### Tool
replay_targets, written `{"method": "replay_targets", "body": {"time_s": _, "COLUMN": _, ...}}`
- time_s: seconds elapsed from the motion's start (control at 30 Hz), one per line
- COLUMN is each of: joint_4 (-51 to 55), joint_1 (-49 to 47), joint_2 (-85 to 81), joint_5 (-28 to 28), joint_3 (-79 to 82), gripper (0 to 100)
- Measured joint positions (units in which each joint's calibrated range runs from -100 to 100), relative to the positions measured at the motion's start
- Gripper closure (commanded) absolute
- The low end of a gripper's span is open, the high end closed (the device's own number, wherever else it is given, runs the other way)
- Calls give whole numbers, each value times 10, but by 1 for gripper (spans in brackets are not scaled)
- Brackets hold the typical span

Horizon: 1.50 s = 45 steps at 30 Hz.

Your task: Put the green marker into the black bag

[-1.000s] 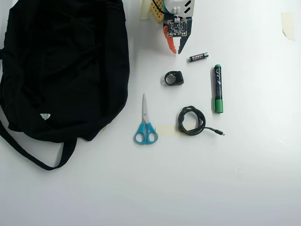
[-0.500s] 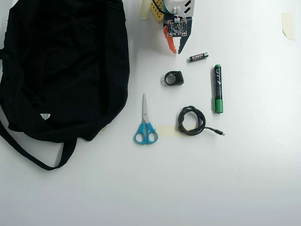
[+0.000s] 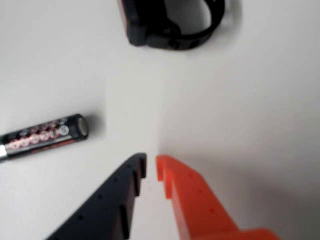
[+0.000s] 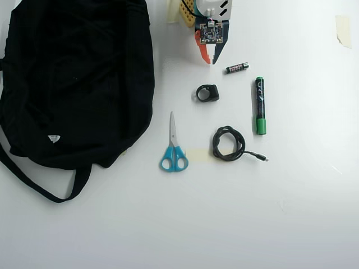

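Note:
The green marker (image 4: 259, 105) lies lengthwise on the white table in the overhead view, cap toward the bottom, right of centre. The black bag (image 4: 73, 84) fills the upper left, its strap looping below it. My gripper (image 4: 211, 60) hovers at the top centre, up and to the left of the marker and right of the bag. In the wrist view my gripper (image 3: 151, 167) is shut, its black and orange fingertips nearly touching with nothing between them. The marker and the bag are out of the wrist view.
An AA battery (image 4: 237, 68) lies just right of the gripper; the battery (image 3: 42, 135) also shows in the wrist view. A black ring-shaped piece (image 4: 207, 93) sits below the gripper. Blue-handled scissors (image 4: 173, 145) and a coiled black cable (image 4: 229, 143) lie mid-table.

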Motion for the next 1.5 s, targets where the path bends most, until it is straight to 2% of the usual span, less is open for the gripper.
{"method": "replay_targets", "body": {"time_s": 0.4, "joint_4": -77, "joint_1": 1, "joint_2": 2, "joint_5": 0, "joint_3": -6, "gripper": 98}}
{"method": "replay_targets", "body": {"time_s": 0.67, "joint_4": -87, "joint_1": 1, "joint_2": 17, "joint_5": 0, "joint_3": -92, "gripper": 98}}
{"method": "replay_targets", "body": {"time_s": 0.9, "joint_4": -133, "joint_1": 1, "joint_2": 176, "joint_5": 0, "joint_3": -250, "gripper": 98}}
{"method": "replay_targets", "body": {"time_s": 1.2, "joint_4": -234, "joint_1": -10, "joint_2": 452, "joint_5": 0, "joint_3": -541, "gripper": 98}}
{"method": "replay_targets", "body": {"time_s": 1.5, "joint_4": -396, "joint_1": -10, "joint_2": 565, "joint_5": 1, "joint_3": -580, "gripper": 98}}
